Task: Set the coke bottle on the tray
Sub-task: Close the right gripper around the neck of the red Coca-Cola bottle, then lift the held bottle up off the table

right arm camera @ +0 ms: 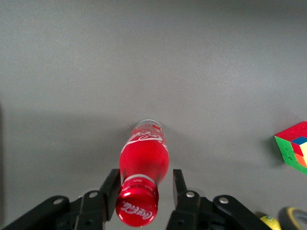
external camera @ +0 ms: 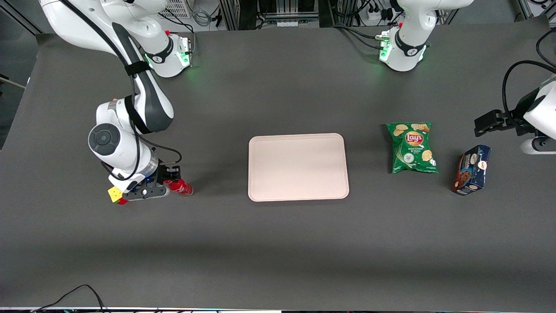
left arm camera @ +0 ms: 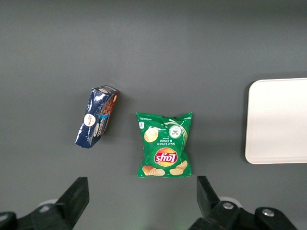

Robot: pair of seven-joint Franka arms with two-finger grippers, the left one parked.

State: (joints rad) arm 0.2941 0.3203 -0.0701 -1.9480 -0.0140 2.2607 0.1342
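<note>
Standing upright on the dark table toward the working arm's end, the coke bottle (external camera: 180, 187) has its capped neck tucked between the fingers of the gripper (external camera: 167, 182). In the right wrist view the red cap faces the camera and sits between the two black fingertips (right arm camera: 111, 184), with the bottle's (right arm camera: 144, 160) body stretching down from the gripper (right arm camera: 144, 189) to the table. A narrow strip of table shows between each fingertip and the bottle's shoulder, so the fingers stand apart around the neck and do not appear to press it.

Just beside the gripper, on the side toward the working arm's end of the table, sits a puzzle cube (external camera: 115, 194) showing yellow and red faces; in the right wrist view it (right arm camera: 293, 146) stands apart from the bottle.

The tray (external camera: 298, 167) lies flat near the middle of the table, well apart from the bottle, with nothing on it.

Toward the parked arm's end lies a green bag of chips (external camera: 412, 148), flat on the table. Past it, nearer that end of the table, a dark blue cookie box (external camera: 471, 169) lies tilted, close to the bag but not touching it.
</note>
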